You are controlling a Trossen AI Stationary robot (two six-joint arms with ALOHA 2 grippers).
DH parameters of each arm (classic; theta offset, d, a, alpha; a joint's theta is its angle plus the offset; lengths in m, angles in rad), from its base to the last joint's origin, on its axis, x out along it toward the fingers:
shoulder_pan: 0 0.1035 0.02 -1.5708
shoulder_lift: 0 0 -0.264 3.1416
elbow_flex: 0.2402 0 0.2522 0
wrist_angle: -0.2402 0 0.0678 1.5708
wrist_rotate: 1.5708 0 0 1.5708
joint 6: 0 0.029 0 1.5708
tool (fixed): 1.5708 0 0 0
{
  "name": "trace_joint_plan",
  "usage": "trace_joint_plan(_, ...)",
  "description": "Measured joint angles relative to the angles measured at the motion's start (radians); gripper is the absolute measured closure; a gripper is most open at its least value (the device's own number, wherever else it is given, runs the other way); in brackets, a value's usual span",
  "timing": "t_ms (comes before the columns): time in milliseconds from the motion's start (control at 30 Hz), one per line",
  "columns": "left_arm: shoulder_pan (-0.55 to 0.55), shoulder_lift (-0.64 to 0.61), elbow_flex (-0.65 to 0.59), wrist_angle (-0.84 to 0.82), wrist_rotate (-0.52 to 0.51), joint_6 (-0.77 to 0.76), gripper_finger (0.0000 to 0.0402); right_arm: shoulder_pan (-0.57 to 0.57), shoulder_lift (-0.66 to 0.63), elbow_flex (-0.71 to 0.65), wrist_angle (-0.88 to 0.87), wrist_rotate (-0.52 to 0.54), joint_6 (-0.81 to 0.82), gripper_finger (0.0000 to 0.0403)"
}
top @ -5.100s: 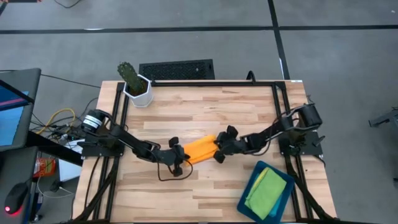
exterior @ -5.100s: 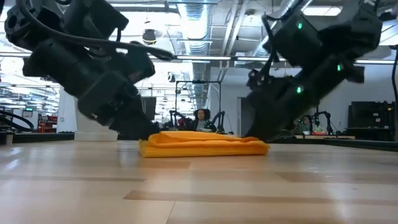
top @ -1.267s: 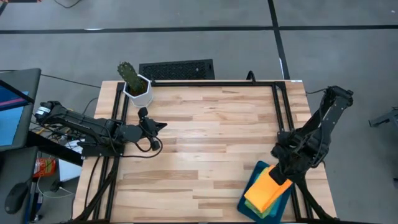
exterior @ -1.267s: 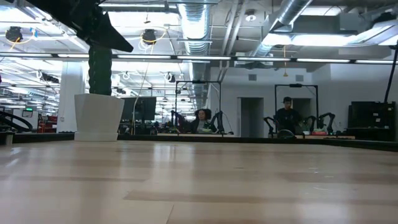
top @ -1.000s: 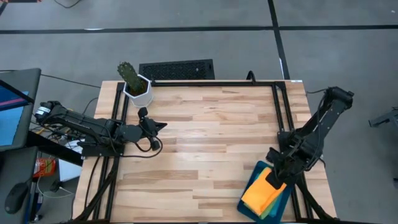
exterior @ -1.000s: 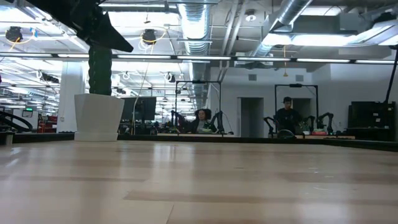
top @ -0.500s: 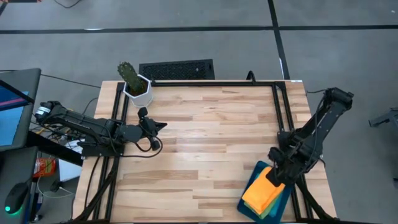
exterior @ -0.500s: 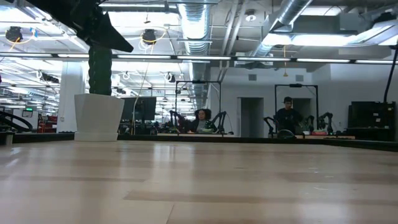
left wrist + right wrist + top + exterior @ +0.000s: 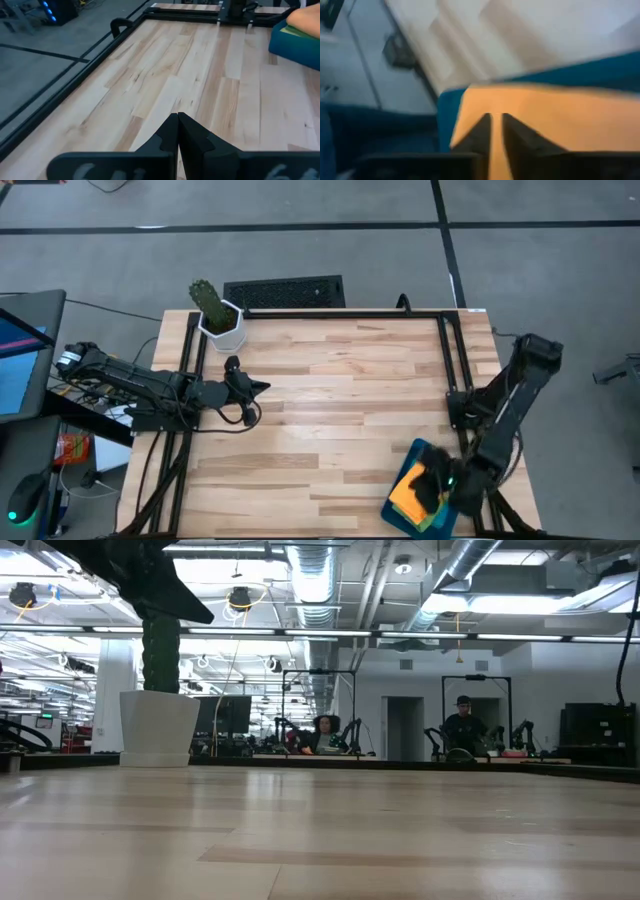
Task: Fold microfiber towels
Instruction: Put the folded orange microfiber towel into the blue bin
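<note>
A folded orange towel point(image 9: 405, 498) lies on top of a stack in the dark teal tray point(image 9: 416, 451) at the table's near right corner. It also shows in the left wrist view as the orange towel point(image 9: 303, 19) and in the right wrist view as the orange towel point(image 9: 560, 112). A yellow-green towel edge point(image 9: 286, 31) peeks out under it. My right gripper point(image 9: 431, 483) hangs over the tray, slanting down, fingers a little apart point(image 9: 496, 125) above the orange cloth. My left gripper point(image 9: 262, 386) waits shut point(image 9: 177, 120) near the table's left edge, above bare wood. My right gripper points down at the top face of the orange towel point(image 9: 470, 107), with orange showing in the narrow gap between its fingers. The view is blurred, and I cannot tell whether the fingertips touch the cloth.
A cactus in a white pot point(image 9: 216, 318) stands at the far left corner. A black frame rail point(image 9: 340, 313) runs round the table's edges. Bare wood point(image 9: 340, 410) spreads between the two arms. People stand in the room beyond the table point(image 9: 462, 725).
My right gripper has swung toward the table's near edge and tipped further down, and now covers part of the orange towel. The towel has settled onto the stack in the tray and lies still there.
</note>
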Motion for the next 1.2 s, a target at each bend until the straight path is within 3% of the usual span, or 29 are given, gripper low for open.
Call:
trace_joint_plan(133, 0.0, 0.0, 0.0, 0.0, -0.001, 0.022, 0.0401, 0.043, 0.158, 0.0, 0.214, -0.011, -0.022, 0.0386)
trace_joint_plan(300, 0.0, 0.0, 0.0, 0.0, -0.014, 0.036, 0.0401, 0.1, 0.296, 0.0, 0.357, -0.011, 0.11, 0.0365)
trace_joint_plan(433, 0.0, 0.0, 0.0, 0.0, -0.018, 0.039, 0.0401, 0.147, 0.341, 0.0, 0.347, -0.012, 0.198, 0.0367)
trace_joint_plan(667, 0.0, 0.0, 0.0, 0.0, -0.018, 0.039, 0.0401, 0.155, 0.266, -0.001, 0.22, 0.022, 0.237, 0.0395)
trace_joint_plan(867, 0.0, 0.0, 0.0, -0.009, -0.018, 0.038, 0.0401, 0.105, 0.127, 0.002, 0.209, 0.037, 0.103, 0.0382)
trace_joint_plan(1033, 0.0, 0.0, 0.0, -0.022, -0.018, 0.013, 0.0401, 0.119, 0.102, 0.019, 0.215, -0.121, 0.066, 0.0396)
trace_joint_plan(1200, 0.0, 0.0, 0.0, -0.053, -0.018, -0.014, 0.0401, 0.132, 0.131, 0.029, 0.214, -0.147, 0.065, 0.0384)
